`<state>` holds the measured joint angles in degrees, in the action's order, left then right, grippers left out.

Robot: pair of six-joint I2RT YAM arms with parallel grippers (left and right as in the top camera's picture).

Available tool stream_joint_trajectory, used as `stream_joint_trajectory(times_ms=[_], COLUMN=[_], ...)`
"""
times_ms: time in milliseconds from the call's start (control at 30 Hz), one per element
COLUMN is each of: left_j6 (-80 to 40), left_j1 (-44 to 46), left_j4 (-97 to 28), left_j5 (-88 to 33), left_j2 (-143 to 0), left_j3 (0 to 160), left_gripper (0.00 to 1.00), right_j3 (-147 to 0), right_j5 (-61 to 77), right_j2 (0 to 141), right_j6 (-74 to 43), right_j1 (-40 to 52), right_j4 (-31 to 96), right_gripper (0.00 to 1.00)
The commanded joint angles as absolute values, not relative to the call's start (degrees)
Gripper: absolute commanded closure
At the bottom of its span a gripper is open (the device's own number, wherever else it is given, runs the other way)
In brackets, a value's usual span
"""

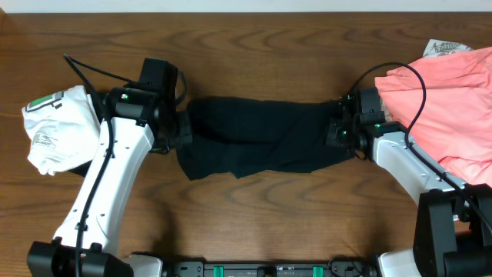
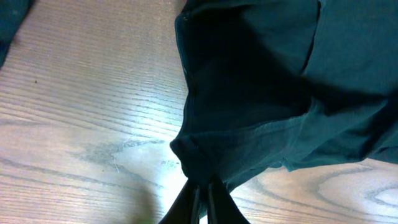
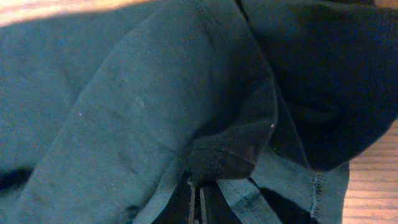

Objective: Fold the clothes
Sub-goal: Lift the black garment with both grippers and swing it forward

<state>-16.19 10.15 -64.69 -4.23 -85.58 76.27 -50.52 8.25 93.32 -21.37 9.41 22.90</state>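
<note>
Overhead: a limp black fabric shirt (image 1: 257,142) lies stretched across the middle of the brown wood-grain bench (image 1: 254,223), between the left tool (image 1: 182,128) and the right tool (image 1: 337,132). A crumpled white garment with green print (image 1: 50,135) sits just beside the left arm. A salmon-pink garment (image 1: 453,108) is heaped at the right edge, with a black cable (image 1: 422,92) crossing it.

Left wrist: the left tool is clenched on the shirt's hem, with bare bench alongside.

Right wrist: the right tool grasps a bunched fold of the shirt, and dark cloth fills nearly the whole view.
</note>
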Motion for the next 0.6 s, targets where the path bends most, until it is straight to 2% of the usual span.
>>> stream_joint_trajectory(times_ms=[0,300,567], left_j6=[-15.2,-15.2,-15.2], left_j1=[9.8,9.8,9.7], left_j4=[-64.8,-64.9,-65.6], left_j5=[-3.4,-3.4,-3.3], left_j2=[-85.9,-79.5,-71.5], left_j3=[76.1,76.5,76.5], left_gripper=[0.94,0.94,0.94], right_j3=[-53.4,-67.9,-70.7], right_j5=[8.3,4.0,3.9], right_j2=[89.8,78.5,72.7], right_j6=[-17.3,-14.0,-13.4], right_j1=[9.3,8.5,8.5], right_j4=[27.7,51.2,57.1], right_gripper=[0.99,0.99,0.99])
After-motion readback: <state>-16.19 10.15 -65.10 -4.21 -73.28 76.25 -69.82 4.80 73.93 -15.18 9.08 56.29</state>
